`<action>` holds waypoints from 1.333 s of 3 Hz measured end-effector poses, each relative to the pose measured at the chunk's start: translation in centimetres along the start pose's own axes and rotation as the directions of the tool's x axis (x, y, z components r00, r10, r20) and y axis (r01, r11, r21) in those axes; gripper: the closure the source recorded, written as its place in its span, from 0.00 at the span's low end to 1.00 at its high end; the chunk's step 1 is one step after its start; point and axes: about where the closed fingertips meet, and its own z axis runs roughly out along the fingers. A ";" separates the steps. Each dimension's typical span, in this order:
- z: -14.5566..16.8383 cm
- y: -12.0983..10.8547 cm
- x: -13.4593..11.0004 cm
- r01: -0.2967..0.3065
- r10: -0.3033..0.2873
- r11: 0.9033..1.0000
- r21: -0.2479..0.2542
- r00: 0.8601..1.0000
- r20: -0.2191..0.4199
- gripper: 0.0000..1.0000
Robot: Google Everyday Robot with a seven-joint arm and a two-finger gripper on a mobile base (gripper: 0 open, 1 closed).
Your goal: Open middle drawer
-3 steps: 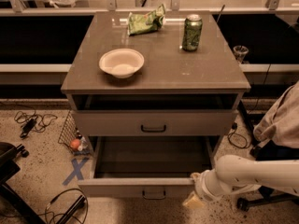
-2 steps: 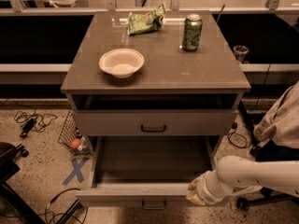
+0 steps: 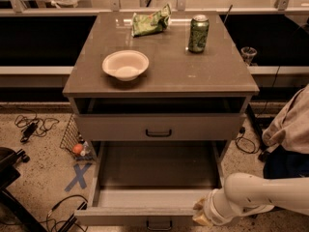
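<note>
Gripper at five o'clock meets the front rim of the middle drawer; its hold cannot be told. That drawer stands far out, plain grey inside.

Overall light: dim, with a warm brownish cast over everything.
Source: overhead and from behind, leaving a pale sheen along the far edge of the tabletop.
Glare: soft reflections on the surface beside the chip bag and the can.
Brightest: the bowl, and the tool at the front right corner of the middle drawer.
Shadows: a black gap above the top drawer. The open drawer's inside is dark at the back and paler toward the front.
Floor: murky and unevenly lit.
</note>
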 end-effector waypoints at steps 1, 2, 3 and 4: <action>-0.2 2.8 0.7 0.042 -0.043 0.998 -0.040 0.999 -0.011 0.75; -0.2 2.8 0.7 0.042 -0.043 0.998 -0.041 0.999 -0.011 0.44; -0.2 2.9 0.7 0.042 -0.043 0.998 -0.042 0.999 -0.011 0.21; -0.1 2.9 0.7 0.043 -0.043 0.998 -0.044 0.999 -0.011 0.00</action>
